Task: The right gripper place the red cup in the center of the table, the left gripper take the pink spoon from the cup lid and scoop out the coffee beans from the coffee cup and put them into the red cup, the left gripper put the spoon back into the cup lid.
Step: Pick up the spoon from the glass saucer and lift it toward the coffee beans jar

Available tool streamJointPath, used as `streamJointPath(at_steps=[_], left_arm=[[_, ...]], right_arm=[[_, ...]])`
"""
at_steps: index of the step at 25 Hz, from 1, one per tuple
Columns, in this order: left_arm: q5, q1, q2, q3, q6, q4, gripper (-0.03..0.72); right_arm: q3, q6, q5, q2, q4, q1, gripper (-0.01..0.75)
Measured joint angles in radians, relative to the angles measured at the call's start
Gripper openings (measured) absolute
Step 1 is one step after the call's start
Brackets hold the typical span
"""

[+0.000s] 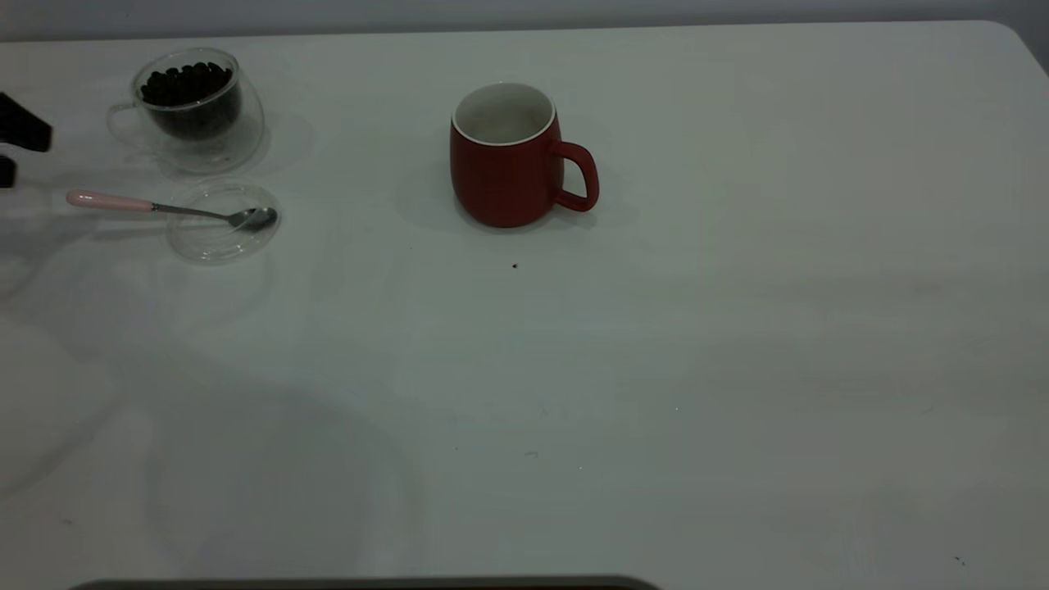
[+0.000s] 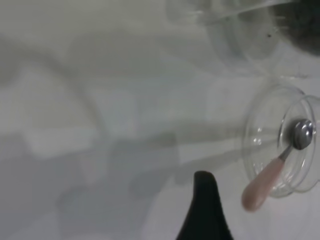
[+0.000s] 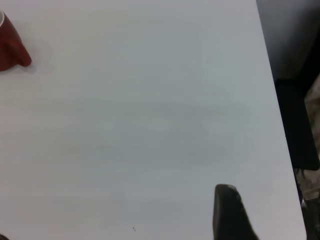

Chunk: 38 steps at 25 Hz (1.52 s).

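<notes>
1. The dark red matte ceramic mug with a white inside, the red cup (image 1: 506, 164), stands upright about midway along the large plain white table (image 1: 737, 344), nearer its far edge than its near one. Its loop handle points toward the right edge. It looks empty, so the placing step seems done and no beans have gone in yet.

2. Toward the far left corner stands the clear double-walled glass coffee cup (image 1: 197, 111), holding a heap of dark coffee beans (image 1: 187, 83) ready for scooping.

3. Just on the near side of it lies the round transparent cup lid (image 1: 221, 221). The pink spoon (image 1: 164, 207) rests with its silver bowl in the lid and its pale pink handle reaching out over the rim toward the left edge, an easy end to grasp.

4. The black left gripper (image 1: 16, 147) hangs at the left edge, near the spoon handle but apart from it. Its two tips show with a gap between them, holding nothing, probably lining up for the spoon.

5. The right gripper (image 3: 227, 212) is over bare table toward the right edge, well apart from the mug. The gripper is partly open.
</notes>
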Motion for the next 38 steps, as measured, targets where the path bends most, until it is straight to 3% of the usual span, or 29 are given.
streamJointPath(at_steps=[9, 22, 38], left_arm=[[-0.022, -0.07, 0.045, -0.038, 0.041, 0.011, 0.627], [-0.028, -0.072, 0.111, -0.049, 0.032, 0.029, 0.6], [0.046, -0.085, 0.134, -0.053, 0.028, 0.002, 0.594]], right_arm=[[0.0, 0.0, 0.0, 0.0, 0.0, 0.0, 0.434], [0.0, 0.0, 0.0, 0.0, 0.0, 0.0, 0.434], [0.0, 0.0, 0.0, 0.0, 0.0, 0.0, 0.434]])
